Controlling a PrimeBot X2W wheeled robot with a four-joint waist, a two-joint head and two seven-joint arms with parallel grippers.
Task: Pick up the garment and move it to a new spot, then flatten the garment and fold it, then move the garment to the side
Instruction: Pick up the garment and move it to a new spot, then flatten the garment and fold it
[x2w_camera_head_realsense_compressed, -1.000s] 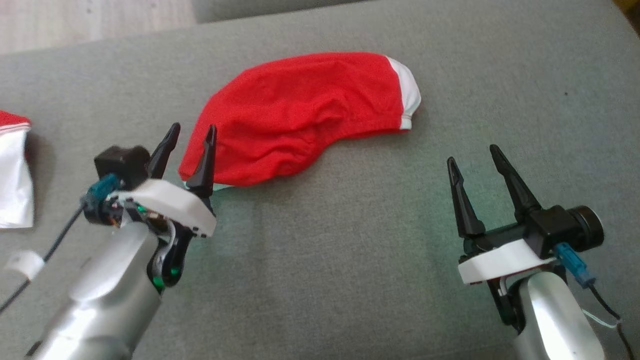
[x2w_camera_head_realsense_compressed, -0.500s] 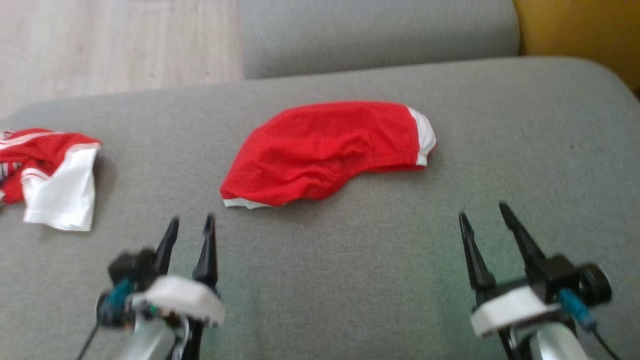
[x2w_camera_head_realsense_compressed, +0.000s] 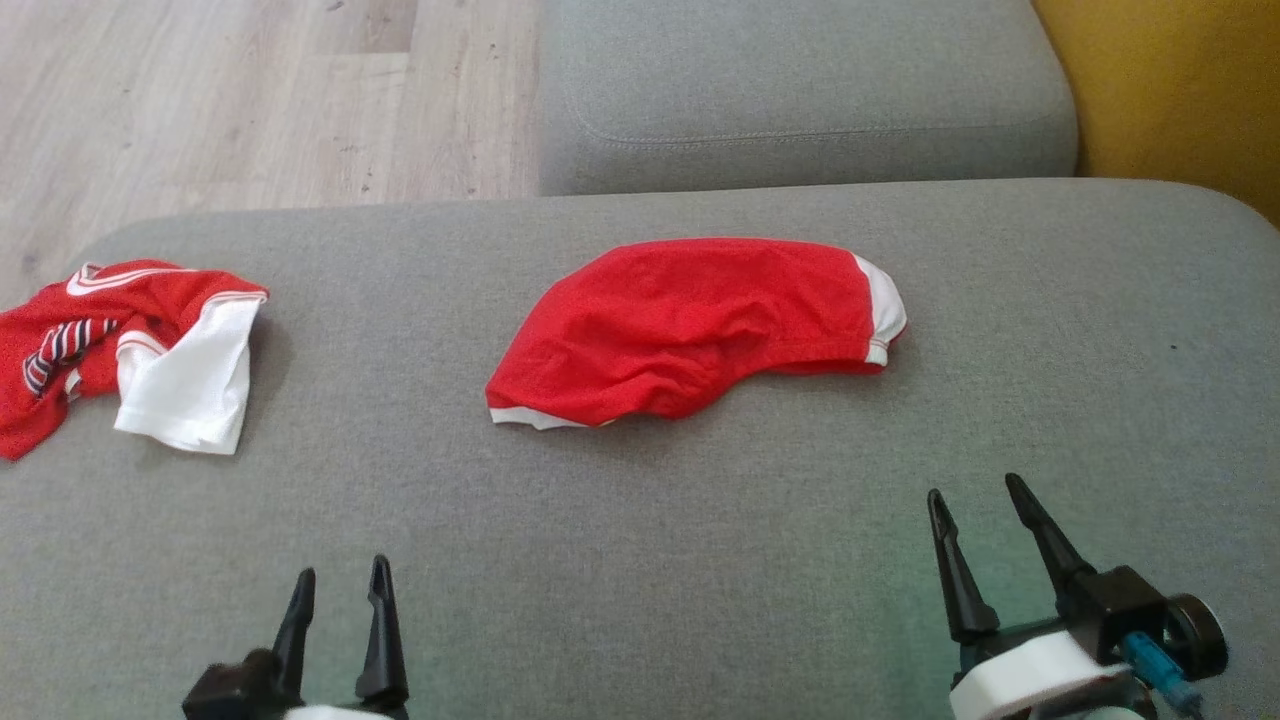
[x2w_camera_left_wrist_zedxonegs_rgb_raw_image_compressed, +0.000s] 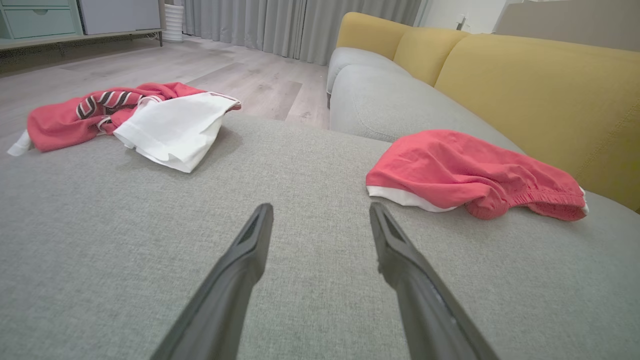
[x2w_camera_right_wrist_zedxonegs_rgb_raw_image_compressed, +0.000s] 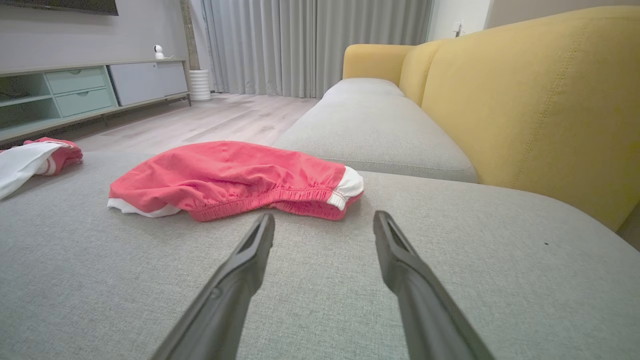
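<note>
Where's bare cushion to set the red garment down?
Bare: the cushion strip between red garment and the left gripper, right gripper; the gap between garment and red-and-white pile; the stretch right of it toward the yellow backrest. Crowded: the left edge, at that pile.

The red garment (x2w_camera_head_realsense_compressed: 690, 330), white-trimmed at both ends, lies wrinkled and apparently folded over on itself, in the middle of the grey sofa seat (x2w_camera_head_realsense_compressed: 700, 560), with its gathered elastic edge nearest.
</note>
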